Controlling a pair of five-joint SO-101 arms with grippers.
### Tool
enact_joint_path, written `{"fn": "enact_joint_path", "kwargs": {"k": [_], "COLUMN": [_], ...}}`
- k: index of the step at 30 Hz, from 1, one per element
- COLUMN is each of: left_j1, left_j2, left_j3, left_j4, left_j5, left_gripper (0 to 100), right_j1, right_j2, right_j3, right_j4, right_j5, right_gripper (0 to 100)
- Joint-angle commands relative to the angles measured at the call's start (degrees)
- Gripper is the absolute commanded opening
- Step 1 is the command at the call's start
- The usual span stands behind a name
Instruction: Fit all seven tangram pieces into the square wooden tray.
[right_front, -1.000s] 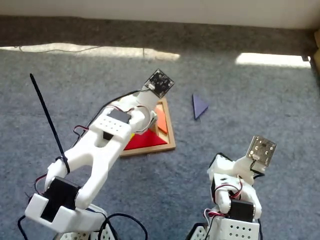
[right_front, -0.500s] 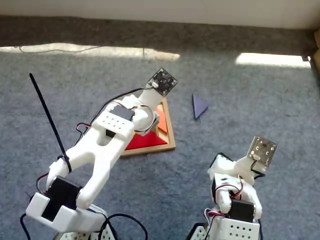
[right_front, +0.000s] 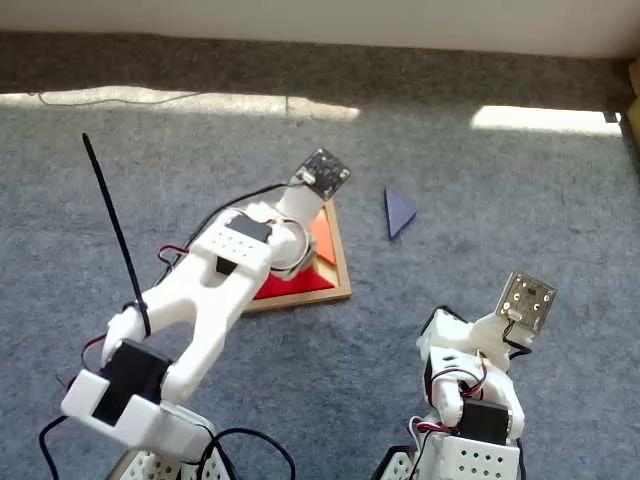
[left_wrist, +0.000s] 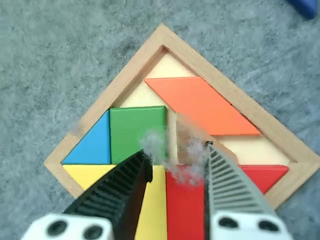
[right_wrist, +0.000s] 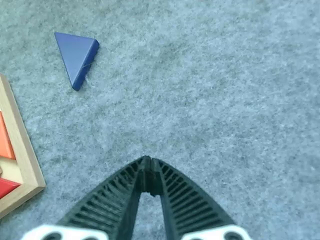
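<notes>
Though tray (left_wrist: 210, 75) is part filled, dark blue triangle (right_front: 399, 211) lies loose beside it.
Nearer: left fingers (left_wrist: 125, 182), apart, over tray; right fingers (right_wrist: 127, 192), pressed together, farther off.

Overhead high view, close downward wrist views, sharing tray (right_front: 312, 297)

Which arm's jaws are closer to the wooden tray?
Left. The left jaws hang open directly over the wooden tray, above its red piece; the right jaws are shut over carpet, off to one side of it.
</notes>
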Motion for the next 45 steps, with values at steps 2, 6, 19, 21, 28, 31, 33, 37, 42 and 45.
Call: {"fn": "enact_joint_path", "kwargs": {"k": [2,6,19,21,28,31,33,37,42,45], "left_j1": [0.7,0.5,-6.5,-6.7,-5.0,-3.6,-2.7,0.6,3.5,3.7], "left_j2": [1.7,1.9,2.3,2.1,1.7,1.7,1.7,2.3,2.5,2.5], "left_j3": [-0.7,-0.7,-3.4,-3.5,-10.3,-14.3,-15.5,-15.6,-12.6,-7.4], "left_j4": [-4.0,-3.8,-3.5,-3.4,5.7,9.0,9.1,9.1,5.8,-2.5], "left_j5": [5.9,5.9,-1.2,-1.9,-1.8,1.8,7.6,16.4,17.8,17.6], "left_gripper": [18,18,18,18,17,17,17,17,17,17], "right_j1": [0.7,0.7,0.7,0.7,0.7,0.7,0.7,0.7,0.7,0.7], "right_j2": [-1.0,-1.0,-1.0,-1.0,-1.0,-1.0,-1.0,-1.0,-1.0,-1.0], "right_j3": [6.6,6.6,6.6,6.6,6.6,6.6,6.6,6.6,6.6,6.6], "right_j4": [-0.9,-0.9,-0.9,-0.9,-0.9,-0.9,-0.9,-0.9,-0.9,-0.9], "right_j5": [0.2,0.2,0.2,0.2,0.2,0.2,0.2,0.2,0.2,0.2], "right_gripper": [0.4,0.4,0.4,0.4,0.4,0.4,0.4,0.4,0.4,0.4]}}
